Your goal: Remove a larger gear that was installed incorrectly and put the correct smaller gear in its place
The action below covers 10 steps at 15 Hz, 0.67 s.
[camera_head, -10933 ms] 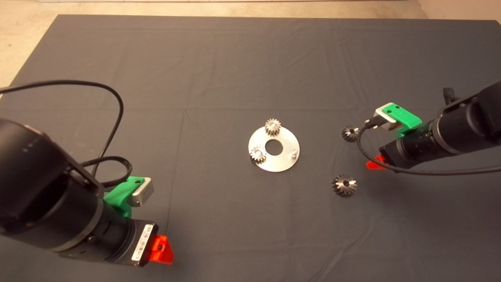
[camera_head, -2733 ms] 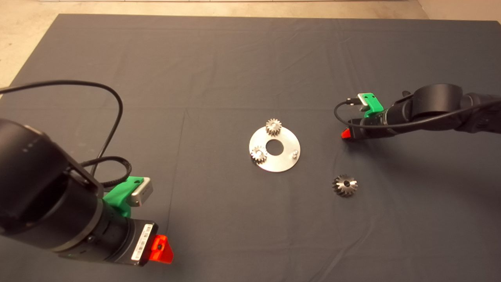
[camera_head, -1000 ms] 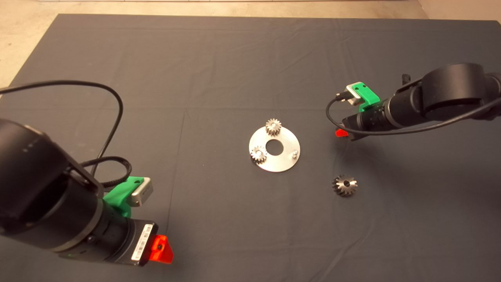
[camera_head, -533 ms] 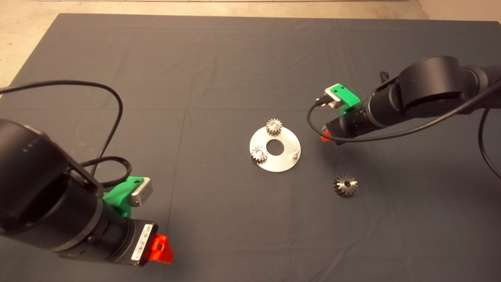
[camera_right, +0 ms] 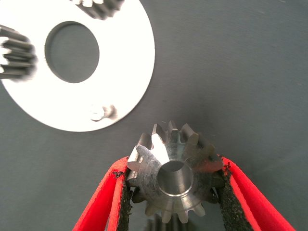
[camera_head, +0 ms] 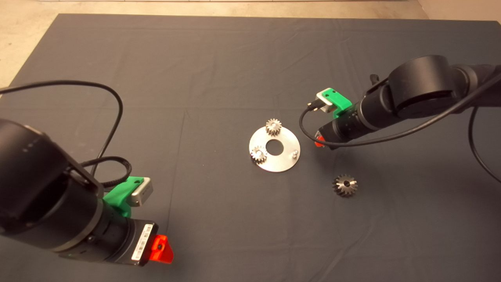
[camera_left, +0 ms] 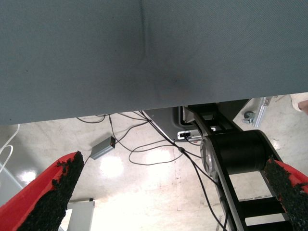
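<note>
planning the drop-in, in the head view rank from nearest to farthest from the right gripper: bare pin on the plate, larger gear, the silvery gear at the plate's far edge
From the right gripper, which holds the smaller gear:
1. Bare pin, on the plate's side facing the gripper.
2. Silvery gear, at the plate's far edge, and the larger gear, alone on the mat on the near side: too close to call.

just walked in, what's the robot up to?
The right hand holds the small dark gear between its fingers, above the mat beside the round metal plate. The plate has two pale gears on it and one bare peg. The big gear lies off on the mat. The left hand waits at the lower left.
</note>
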### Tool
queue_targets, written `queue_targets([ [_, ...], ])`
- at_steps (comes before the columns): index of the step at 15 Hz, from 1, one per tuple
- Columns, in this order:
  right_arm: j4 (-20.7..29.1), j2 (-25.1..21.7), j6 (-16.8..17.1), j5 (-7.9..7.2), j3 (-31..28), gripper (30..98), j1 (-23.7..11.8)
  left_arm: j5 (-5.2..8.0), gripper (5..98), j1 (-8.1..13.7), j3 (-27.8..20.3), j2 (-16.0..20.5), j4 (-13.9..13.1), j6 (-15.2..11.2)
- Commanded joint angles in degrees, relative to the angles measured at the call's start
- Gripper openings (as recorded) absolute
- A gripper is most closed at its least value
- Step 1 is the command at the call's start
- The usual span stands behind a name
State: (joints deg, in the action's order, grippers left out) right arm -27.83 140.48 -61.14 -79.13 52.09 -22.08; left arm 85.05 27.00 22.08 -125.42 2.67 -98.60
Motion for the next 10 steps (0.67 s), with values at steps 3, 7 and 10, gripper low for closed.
queue_targets([
  [3, 1.3, 2.2, 0.1, 0.2, 0.5, 40.1, -1.7, 0.11, 97.6, 0.4, -0.8, 0.1, -0.4, -0.5],
  [7, 1.3, 3.5, 0.2, 0.12, 0.9, 40.1, -1.7, 0.2, 97.6, 0.4, -0.8, 0.1, -0.5, -0.5],
  [10, 1.3, 3.7, 0.2, 0.12, 0.9, 40.0, -1.6, 0.2, 97.5, 0.4, -0.8, 0.1, -0.4, -0.5],
])
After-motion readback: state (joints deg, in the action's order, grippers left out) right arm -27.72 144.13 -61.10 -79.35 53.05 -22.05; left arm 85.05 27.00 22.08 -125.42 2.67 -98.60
